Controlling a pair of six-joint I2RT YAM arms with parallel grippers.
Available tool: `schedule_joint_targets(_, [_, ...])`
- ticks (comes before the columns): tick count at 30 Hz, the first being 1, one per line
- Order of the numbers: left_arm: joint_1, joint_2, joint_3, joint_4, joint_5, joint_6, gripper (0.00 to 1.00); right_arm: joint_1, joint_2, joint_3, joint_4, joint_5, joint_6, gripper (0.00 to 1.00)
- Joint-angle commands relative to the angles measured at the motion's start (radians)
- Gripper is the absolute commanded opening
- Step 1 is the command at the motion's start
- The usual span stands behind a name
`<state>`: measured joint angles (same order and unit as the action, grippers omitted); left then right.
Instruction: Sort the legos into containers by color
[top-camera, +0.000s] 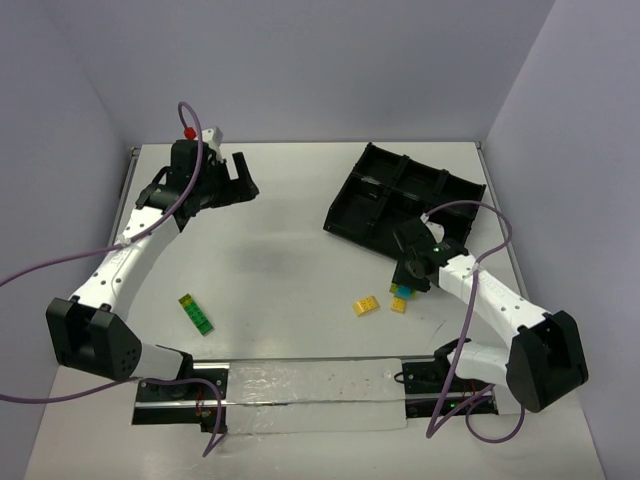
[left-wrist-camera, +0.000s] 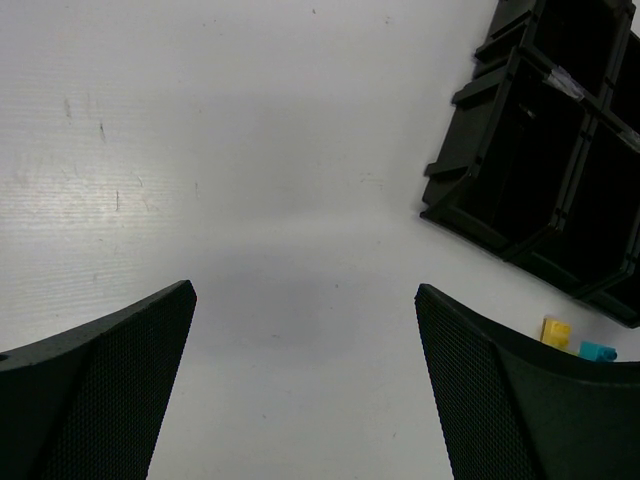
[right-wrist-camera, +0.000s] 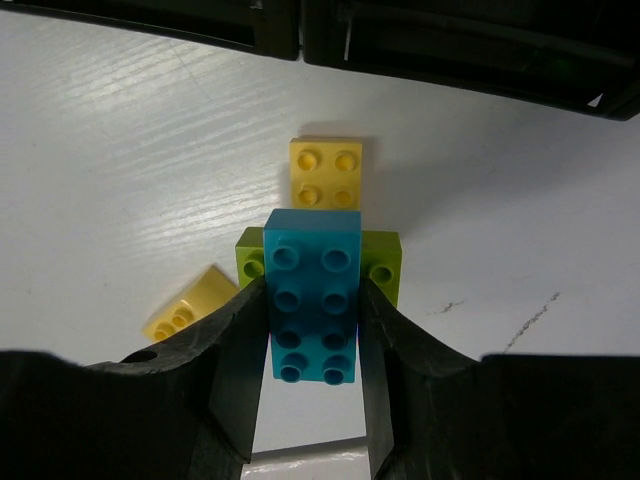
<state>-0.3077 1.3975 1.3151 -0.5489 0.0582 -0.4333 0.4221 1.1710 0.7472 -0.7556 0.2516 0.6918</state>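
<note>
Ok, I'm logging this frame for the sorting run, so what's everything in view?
Tray: one, black, divided, far right of the table.
Cyan brick: one, between the right jaws, atop the green brick.
Green brick: one, crosswise under the cyan brick.
Yellow bricks: two, one loose on the table, one joined under the green brick.
Green stack: one, mostly green, near left.
Left arm: one, white and black; jaws open.
Right arm: one, white and black; jaws shut on the cyan brick.

On the surface (top-camera: 290, 250), a green brick (top-camera: 196, 313) lies left; a yellow brick sits by the right pincer (top-camera: 406, 282), which grips a cyan brick.
</note>
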Motion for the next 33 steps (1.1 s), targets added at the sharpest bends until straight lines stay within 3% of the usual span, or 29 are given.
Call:
schedule_joint_targets(1, [0.004, -0.009, 0.003, 0.055, 0.026, -0.019, 0.99, 0.016, -0.043, 0.105, -0.008, -0.046, -0.033, 0.04])
schedule_joint_targets(6, [-0.024, -0.045, -0.087, 0.177, 0.288, -0.103, 0.94, 0.043, -0.038, 0.14, 0.14, -0.231, -0.04, 0.02])
schedule_joint_targets(12, [-0.148, -0.061, -0.224, 0.255, 0.337, -0.207, 0.9, 0.109, 0.105, 0.26, 0.161, -0.195, -0.033, 0.02])
schedule_joint_targets(19, [-0.197, -0.093, -0.401, 0.518, 0.513, -0.438, 0.82, 0.179, 0.247, 0.43, 0.162, -0.188, -0.049, 0.02])
schedule_joint_targets(29, [-0.24, -0.021, -0.469, 0.752, 0.546, -0.508, 0.58, 0.221, 0.305, 0.521, 0.167, -0.231, -0.057, 0.02])
schedule_joint_targets(33, [-0.246, 0.025, -0.468, 0.751, 0.529, -0.468, 0.57, 0.224, 0.305, 0.532, 0.167, -0.245, -0.054, 0.02])
